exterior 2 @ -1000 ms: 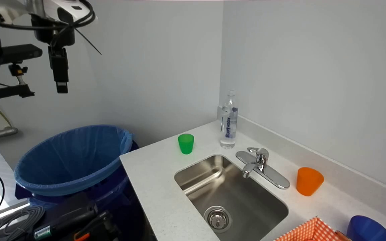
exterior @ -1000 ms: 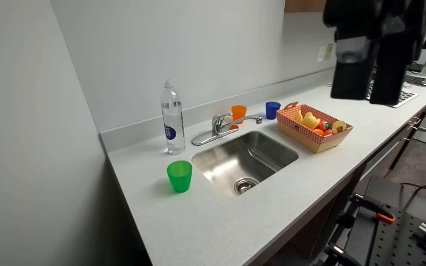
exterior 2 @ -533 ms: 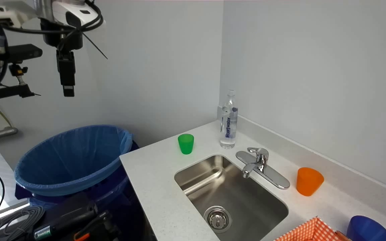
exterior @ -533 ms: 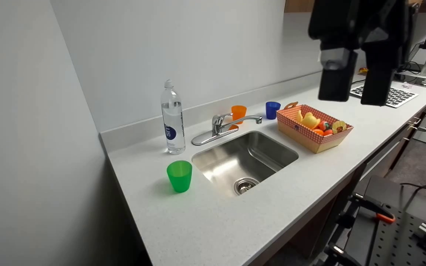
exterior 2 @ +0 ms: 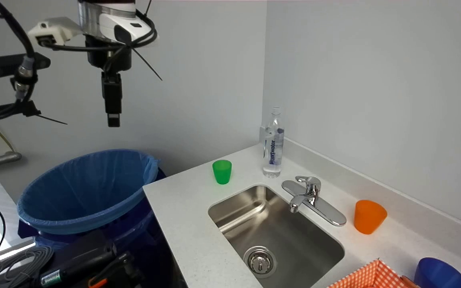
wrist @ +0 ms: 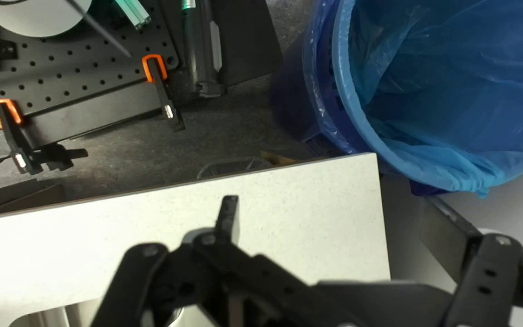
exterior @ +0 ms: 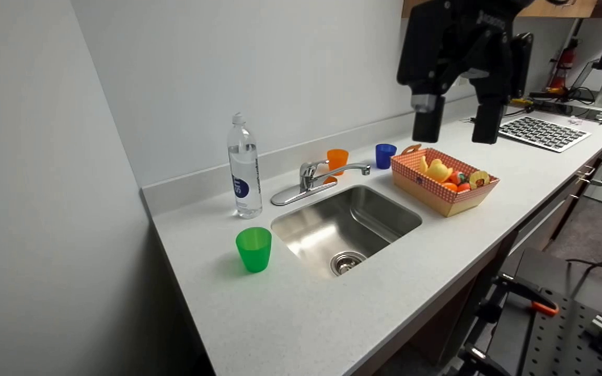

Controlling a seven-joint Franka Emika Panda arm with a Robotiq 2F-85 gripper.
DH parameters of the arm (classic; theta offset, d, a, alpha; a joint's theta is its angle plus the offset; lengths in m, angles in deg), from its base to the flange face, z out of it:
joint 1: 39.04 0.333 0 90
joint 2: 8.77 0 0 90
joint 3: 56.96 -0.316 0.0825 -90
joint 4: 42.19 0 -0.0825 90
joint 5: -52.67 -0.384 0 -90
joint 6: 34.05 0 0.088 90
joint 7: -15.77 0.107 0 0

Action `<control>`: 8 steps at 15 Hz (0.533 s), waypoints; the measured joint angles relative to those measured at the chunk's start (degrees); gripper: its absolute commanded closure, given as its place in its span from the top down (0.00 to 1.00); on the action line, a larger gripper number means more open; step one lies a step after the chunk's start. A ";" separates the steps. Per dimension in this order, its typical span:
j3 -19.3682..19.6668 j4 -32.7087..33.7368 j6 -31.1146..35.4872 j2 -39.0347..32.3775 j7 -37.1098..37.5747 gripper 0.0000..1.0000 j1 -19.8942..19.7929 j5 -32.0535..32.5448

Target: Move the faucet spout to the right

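The faucet spout [exterior: 347, 167] is a slim, shiny chrome tube, low and nearly horizontal, on a chrome base with a small handle. In an exterior view it points right, along the sink's back edge toward the basket. It also shows in an exterior view [exterior 2: 296, 203], end-on over the sink's back edge. My gripper [exterior: 456, 128] is open and empty, high in the air and well apart from the faucet. It also shows side-on in an exterior view [exterior 2: 113, 120]. In the wrist view my gripper [wrist: 334, 218] spreads wide above the counter's corner; the spout is out of that view.
A water bottle [exterior: 244, 172] and a green cup [exterior: 254, 249] stand left of the sink [exterior: 384, 214]. An orange cup [exterior 2: 368, 217], a blue cup [exterior: 384, 155] and a checked basket [exterior: 426, 196] stand near the faucet. A lined blue bin [exterior 2: 86, 192] stands beside the counter.
My gripper has moved left in an exterior view, and right and slightly down in an exterior view. The gap between its fingers is unchanged. The faucet and counter objects have not moved.
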 measured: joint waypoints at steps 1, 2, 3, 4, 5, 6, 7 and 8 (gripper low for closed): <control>0.46 0.09 1.07 -1.04 -0.25 1.00 -0.72 0.82; 0.96 0.23 2.28 -2.18 -0.47 1.00 -1.36 1.69; 1.44 0.50 3.48 -3.42 -0.63 1.00 -1.94 2.54; 1.84 0.85 4.66 -4.70 -0.73 1.00 -2.46 3.39; 2.22 1.35 5.76 -6.02 -0.75 1.00 -2.91 4.33; 2.57 1.95 6.79 -7.41 -0.75 1.00 -3.33 5.17; 2.93 2.67 7.76 -8.83 -0.75 1.00 -3.69 5.93; 3.30 3.50 8.58 -10.30 -0.75 1.00 -4.00 6.52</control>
